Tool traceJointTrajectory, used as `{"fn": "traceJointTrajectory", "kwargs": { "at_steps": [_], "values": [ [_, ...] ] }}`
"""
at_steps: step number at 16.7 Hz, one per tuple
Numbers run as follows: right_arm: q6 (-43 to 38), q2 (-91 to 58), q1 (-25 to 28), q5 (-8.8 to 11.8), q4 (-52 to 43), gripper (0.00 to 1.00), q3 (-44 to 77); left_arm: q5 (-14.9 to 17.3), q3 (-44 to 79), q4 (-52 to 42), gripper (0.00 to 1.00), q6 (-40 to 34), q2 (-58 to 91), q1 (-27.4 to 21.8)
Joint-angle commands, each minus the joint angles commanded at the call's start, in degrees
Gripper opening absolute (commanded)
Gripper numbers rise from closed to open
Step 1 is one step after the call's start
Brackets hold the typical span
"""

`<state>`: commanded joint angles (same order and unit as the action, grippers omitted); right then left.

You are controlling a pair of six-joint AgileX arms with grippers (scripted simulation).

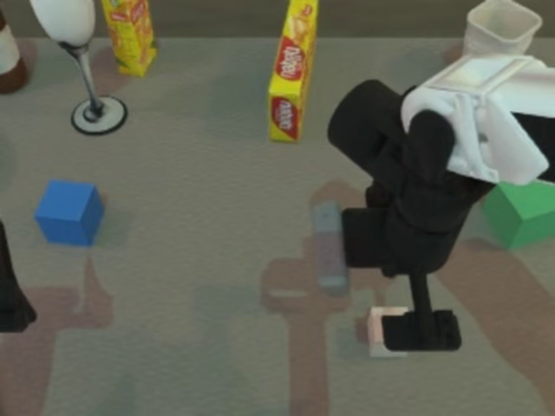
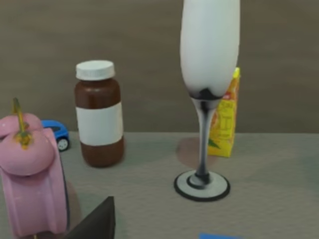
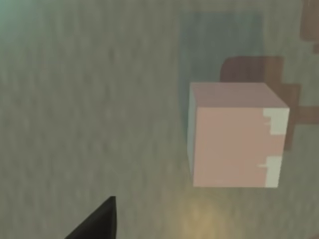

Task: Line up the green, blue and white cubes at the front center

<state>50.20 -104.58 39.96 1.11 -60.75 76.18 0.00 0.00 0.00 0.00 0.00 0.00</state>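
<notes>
The right gripper (image 1: 422, 332) hung low over the near centre of the table (image 1: 199, 260), just right of the white cube (image 1: 385, 330) and overlapping its right edge from above; whether its fingers were spread or closed could not be told, and whether they touched the cube could not be told either. In the right wrist view the white cube (image 3: 234, 134) sat flat on the grey surface with its faces square to the table edges — being a cube, it had no long axis to speak of. It lay just right of the reddish-brown mark (image 1: 303, 286) at the front centre.

The green cube (image 1: 523, 212) stood at the right, farther back, partly hidden behind the right arm and turned slightly off square. The blue cube (image 1: 68, 211) stood well apart at the left, also turned a little.

The left gripper (image 1: 10, 303) sat parked at the left edge — its fingers not readable.

Farther back stood two yellow snack boxes (image 1: 293, 74), one upright and one lying flat, a white goblet (image 1: 87, 61), and a white cup (image 1: 501, 30) at the far right. The left wrist view showed a brown jar (image 2: 99, 114), a pink object (image 2: 30, 174) and a small blue toy car (image 2: 57, 133).
</notes>
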Motion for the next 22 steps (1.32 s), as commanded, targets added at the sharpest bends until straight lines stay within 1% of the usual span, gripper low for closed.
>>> {"fn": "traceJointTrajectory", "kwargs": {
  "at_steps": [3,7,10,15,18,22],
  "values": [
    [-1.2,3.22,-1.52,0.42,2.52,1.0,-2.23,0.11,3.5,-2.41,1.0,0.19,3.51,-0.24],
    [-5.87,15.21,-6.77,1.45,10.52,1.0,-9.98,0.17,15.9,-10.63,1.0,0.84,16.76,-0.7],
    [-11.61,28.79,-12.37,2.2,18.36,1.0,-19.25,0.12,28.73,-19.4,1.0,1.53,32.93,-1.09],
    [-24.6,56.54,-23.25,2.72,32.86,1.0,-40.56,0.07,51.94,-36.21,1.0,2.86,65.87,-1.89],
    [-32.32,72.31,-28.98,2.38,40.88,1.0,-53.01,0.07,65.02,-45.91,1.0,3.64,83.46,-2.4],
    [-41.08,88.62,-34.64,1.17,50.43,1.0,-65.79,0.08,80.55,-56.54,1.0,4.49,102.24,-2.97]
  ]
}}
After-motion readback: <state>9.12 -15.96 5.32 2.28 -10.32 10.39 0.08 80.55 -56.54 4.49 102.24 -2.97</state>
